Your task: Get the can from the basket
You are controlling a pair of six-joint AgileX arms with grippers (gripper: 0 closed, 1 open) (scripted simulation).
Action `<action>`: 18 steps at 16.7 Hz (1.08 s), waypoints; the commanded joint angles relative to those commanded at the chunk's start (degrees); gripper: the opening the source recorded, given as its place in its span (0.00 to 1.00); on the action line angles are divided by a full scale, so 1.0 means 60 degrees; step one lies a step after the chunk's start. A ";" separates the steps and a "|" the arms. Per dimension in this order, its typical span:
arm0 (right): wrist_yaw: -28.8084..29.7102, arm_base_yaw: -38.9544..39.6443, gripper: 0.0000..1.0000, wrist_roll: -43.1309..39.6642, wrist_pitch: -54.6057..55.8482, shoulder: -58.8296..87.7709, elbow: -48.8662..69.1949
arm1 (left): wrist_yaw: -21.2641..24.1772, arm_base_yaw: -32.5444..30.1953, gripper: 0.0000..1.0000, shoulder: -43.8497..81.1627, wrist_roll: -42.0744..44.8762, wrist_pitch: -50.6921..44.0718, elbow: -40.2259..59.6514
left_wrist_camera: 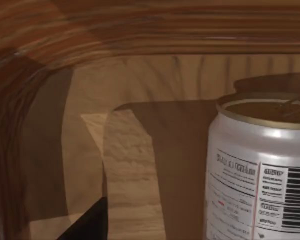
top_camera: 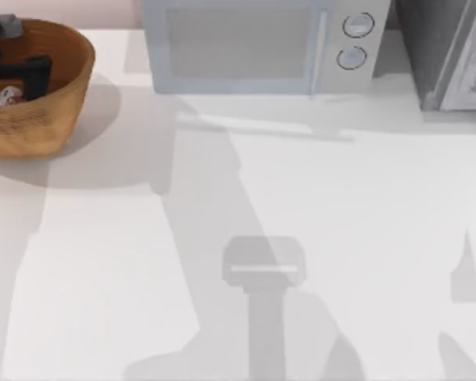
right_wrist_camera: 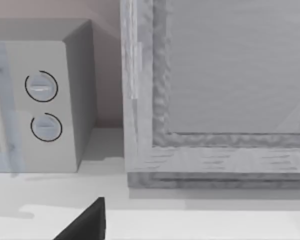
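top overhead; left wrist inside basket [left_wrist_camera: 140,30]; right wrist faces microwave [right_wrist_camera: 45,100].

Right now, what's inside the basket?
The basket holds the can and the left pincer reaching in. The pincer covers most of the can.

1. I see the basket [top_camera: 40,111] at the upper left of the top view, partly cut off by the left edge of the frame. It is a round, deep bowl of orange-brown wicker with horizontally ribbed walls, standing upright on the white table.
2. I see the can [top_camera: 8,97] inside the basket, a small white shape with red marks near the frame's left edge, partly covered from above.
3. In the left wrist view the can [left_wrist_camera: 260,175] stands upright on the basket's [left_wrist_camera: 140,30] floor, at the lower right of the frame. Its silvery-white wall bears fine print and a barcode, and its top rim looks tan-gold.
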 joint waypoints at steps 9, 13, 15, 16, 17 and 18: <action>0.0000 0.0000 1.00 0.0000 0.0000 0.0000 0.0000 | 0.0000 0.0000 0.40 0.0000 0.0000 0.0000 0.0000; 0.0000 0.0000 1.00 0.0000 0.0000 0.0000 0.0000 | 0.0000 0.0000 0.10 0.0000 0.0000 0.0000 0.0000; 0.0000 0.0000 1.00 0.0000 0.0000 0.0000 0.0000 | 0.0000 0.0000 0.00 0.0000 0.0000 0.0000 0.0000; 0.0000 0.0000 1.00 0.0000 0.0000 0.0000 0.0000 | 0.0000 0.0000 0.00 0.0000 0.0000 0.0000 0.0000; 0.0000 0.0000 1.00 0.0000 0.0000 0.0000 0.0000 | 0.0000 0.0000 0.00 0.0000 0.0000 0.0000 0.0000; 0.0000 0.0000 1.00 0.0000 0.0000 0.0000 0.0000 | 0.0000 0.0000 0.00 0.0000 0.0000 0.0000 0.0000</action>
